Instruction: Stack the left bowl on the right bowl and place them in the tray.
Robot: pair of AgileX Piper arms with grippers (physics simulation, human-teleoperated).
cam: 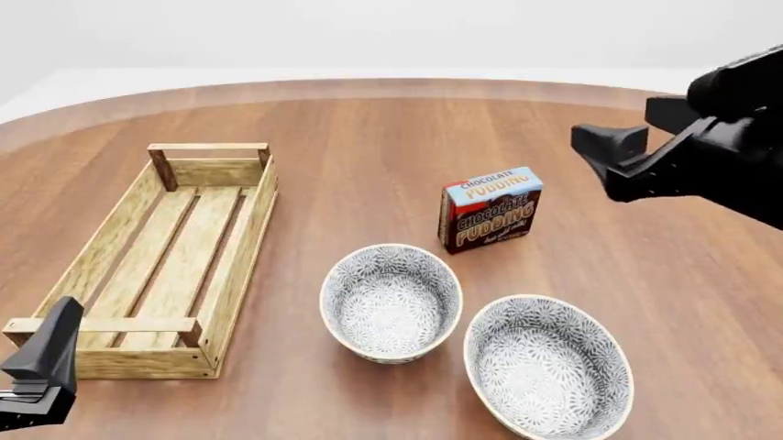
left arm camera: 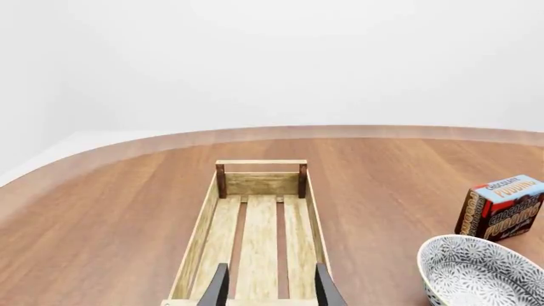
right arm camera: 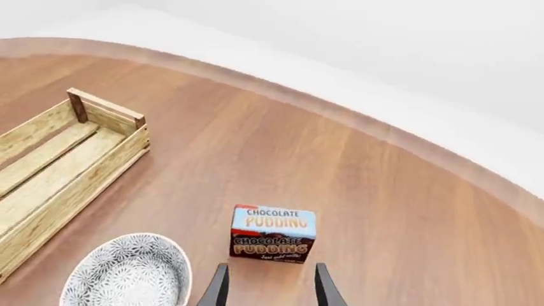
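Note:
Two alike white bowls with a grey floral pattern stand at the front middle of the table. The left bowl is nearer the tray and the right bowl is beside it, apart. The long light-wood slatted tray lies empty at the left. My left gripper is open and empty at the tray's near end; in the left wrist view its fingers frame the tray, with the left bowl off to one side. My right gripper is open and empty, high at the right, behind the bowls.
A chocolate pudding box stands upright just behind the bowls. In the right wrist view the box sits ahead of the right gripper, with a bowl and the tray to its left. The round table edge curves at the back.

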